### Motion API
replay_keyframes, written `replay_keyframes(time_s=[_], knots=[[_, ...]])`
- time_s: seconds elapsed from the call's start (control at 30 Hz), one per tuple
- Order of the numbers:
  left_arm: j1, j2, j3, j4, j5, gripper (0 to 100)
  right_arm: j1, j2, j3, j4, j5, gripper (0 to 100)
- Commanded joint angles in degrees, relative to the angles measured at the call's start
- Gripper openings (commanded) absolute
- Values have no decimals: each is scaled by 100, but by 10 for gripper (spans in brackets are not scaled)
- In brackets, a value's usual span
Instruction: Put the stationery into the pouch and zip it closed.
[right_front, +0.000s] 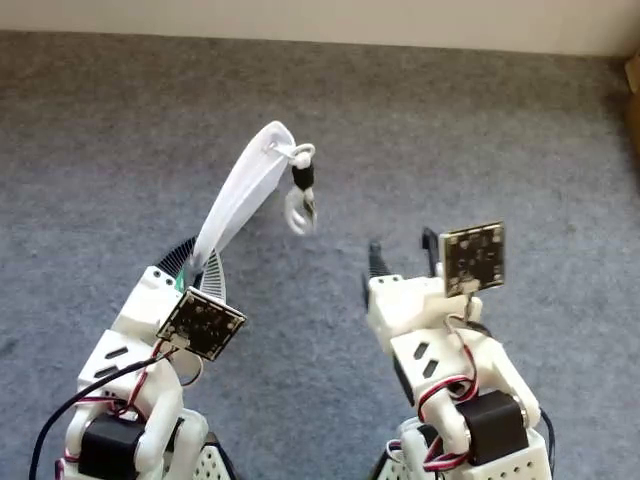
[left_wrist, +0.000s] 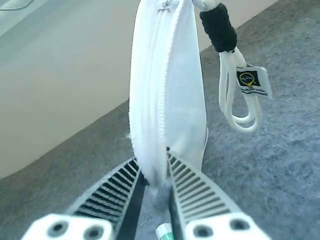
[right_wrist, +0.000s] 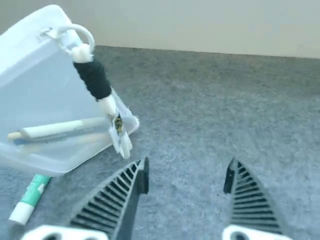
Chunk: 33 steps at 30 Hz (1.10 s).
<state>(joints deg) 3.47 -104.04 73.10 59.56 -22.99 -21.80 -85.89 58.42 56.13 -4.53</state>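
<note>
- Left hand (left_wrist: 152, 165) pinches one white pouch (left_wrist: 167, 90), raised off the counter (right_wrist: 225, 100).
- Two pens (right_wrist: 60, 131) show inside; one green marker (right_wrist: 31, 196) lies below on the counter.
- Right hand (right_wrist: 187, 172) stands spread, empty.

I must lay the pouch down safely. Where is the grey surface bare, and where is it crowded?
Bare room: the wide grey surface between the right gripper and the far wall, and the stretch left of the pouch. Crowded: under the pouch held in the left gripper, where a green pen lies.
</note>
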Motion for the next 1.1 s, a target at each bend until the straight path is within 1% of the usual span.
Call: replay_keyframes(time_s=[0.0, 0.1, 0.17, 0.27, 0.37, 0.43, 0.5, 0.67, 0.73, 0.9, 1.07], knots=[[-119, -31, -532, 668, 220, 6, -488, 66, -180, -242, -26, 235], [48, -31, -804, 1099, 229, 6, -716, 347, -119, -330, -53, 235], [295, -31, -901, 1380, 229, 6, -752, 541, -57, -681, -62, 235], [505, -31, -989, 1591, 229, 6, -760, 769, 233, -1130, -62, 235], [523, -31, -980, 1600, 264, 6, -1007, 831, 479, -1473, -35, 235], [523, -31, -980, 1600, 387, 6, -1253, 840, 558, -1525, -35, 235], [532, -31, -980, 1609, 413, 6, -1349, 848, 576, -1534, -26, 235], [532, -31, -954, 1609, 431, 6, -1332, 857, 576, -1552, -18, 235], [532, -31, -945, 1609, 431, 6, -1332, 857, 585, -1780, -18, 233], [532, -31, -945, 1609, 431, 6, -1332, 866, 602, -2334, -18, 141], [532, -31, -945, 1626, 431, 6, -1279, 875, 611, -2413, -18, 132]])
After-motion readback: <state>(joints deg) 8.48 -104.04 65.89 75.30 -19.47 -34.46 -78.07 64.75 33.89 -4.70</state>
